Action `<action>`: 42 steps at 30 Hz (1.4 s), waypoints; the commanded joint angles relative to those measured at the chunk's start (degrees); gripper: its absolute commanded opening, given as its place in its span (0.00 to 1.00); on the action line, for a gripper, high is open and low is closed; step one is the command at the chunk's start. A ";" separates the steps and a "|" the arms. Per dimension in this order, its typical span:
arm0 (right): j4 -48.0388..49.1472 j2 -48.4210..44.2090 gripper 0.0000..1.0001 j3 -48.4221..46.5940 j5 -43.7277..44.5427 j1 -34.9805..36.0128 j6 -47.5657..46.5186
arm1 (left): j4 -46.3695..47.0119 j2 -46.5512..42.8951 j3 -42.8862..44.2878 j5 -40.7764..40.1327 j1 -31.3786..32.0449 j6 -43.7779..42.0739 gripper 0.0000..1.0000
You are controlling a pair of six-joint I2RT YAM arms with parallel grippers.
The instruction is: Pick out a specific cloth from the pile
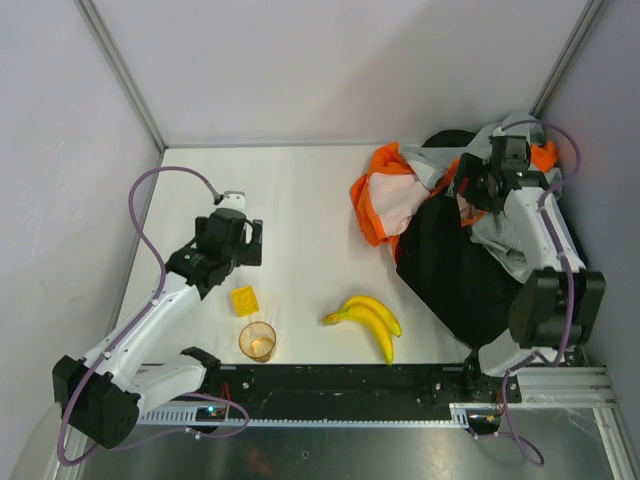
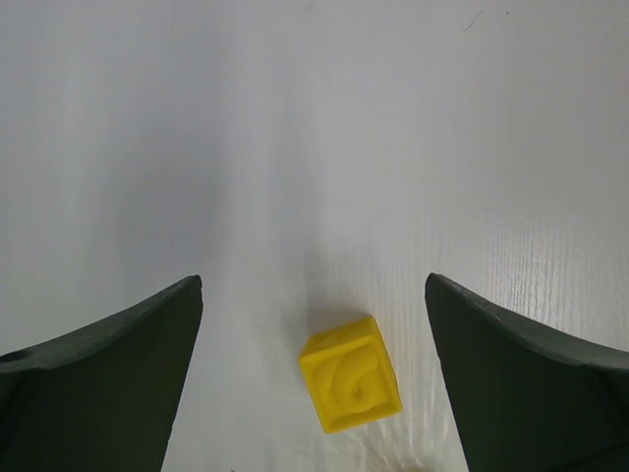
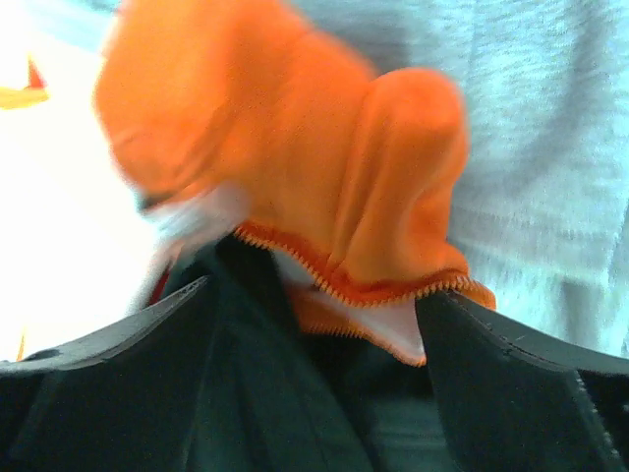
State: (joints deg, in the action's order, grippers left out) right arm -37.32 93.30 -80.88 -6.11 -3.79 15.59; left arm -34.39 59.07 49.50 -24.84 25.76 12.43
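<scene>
- The cloth (only an orange corner shows, beside the right arm) is seen at the 2 o'clock edge of the pile.
- The right gripper is held wide open over the pile, with a lined orange garment framed between its fingers, not gripped.
- The left gripper is spread wide above the table, with a yellow cube lying at its 6 o'clock.
- Bananas are seen near the pile, at its 8 o'clock.

The pile mixes black, grey and orange, one orange garment lined pale pink-white; bananas and block are yellow, the cup amber, the table white.
</scene>
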 commanded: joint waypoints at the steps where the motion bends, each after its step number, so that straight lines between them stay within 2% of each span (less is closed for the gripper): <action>1: -2.90 -10.71 0.90 1.86 2.03 2.85 -1.18 | 1.92 -0.97 0.55 1.46 0.35 -0.91 1.00; 4: -3.91 -16.30 0.97 4.54 3.75 5.22 -0.44 | 1.95 -1.53 1.05 3.09 0.35 -0.10 1.00; 8: -4.94 -22.48 0.99 9.35 5.77 9.51 0.82 | 2.16 -2.32 1.64 6.23 0.35 2.45 1.00; 12: -7.39 -27.04 0.99 12.66 13.00 17.29 2.28 | 2.35 -1.17 1.96 7.87 0.28 4.94 1.00; 15: -9.09 -28.47 0.99 14.32 20.18 25.67 4.23 | 3.14 0.83 2.15 7.96 0.22 5.99 1.00; 22: -14.98 -21.42 0.99 16.24 37.34 41.42 11.00 | 3.72 3.41 2.04 7.27 0.26 6.03 1.00; 26: -17.92 -16.38 0.99 16.28 42.70 46.43 15.42 | 3.86 1.83 1.22 7.36 0.26 6.23 1.00; 31: -21.62 -14.42 0.99 16.28 45.30 47.30 19.24 | 4.04 1.00 0.83 7.04 0.26 6.21 1.00; 36: -21.56 -21.85 0.99 16.80 43.04 45.04 19.89 | 4.00 0.90 0.87 6.98 0.26 6.13 1.00; 38: -20.14 -26.37 0.99 18.30 40.44 42.71 19.36 | 3.99 0.73 0.93 6.84 0.26 6.06 1.00; 42: -15.50 -35.72 0.99 24.15 30.80 33.36 17.13 | 4.11 0.20 0.83 6.90 0.26 5.99 0.99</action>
State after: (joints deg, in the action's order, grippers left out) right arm -55.90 66.37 -60.95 31.44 36.93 32.91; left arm -31.97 61.19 49.60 -17.56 25.76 17.93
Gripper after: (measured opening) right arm 0.992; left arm 0.995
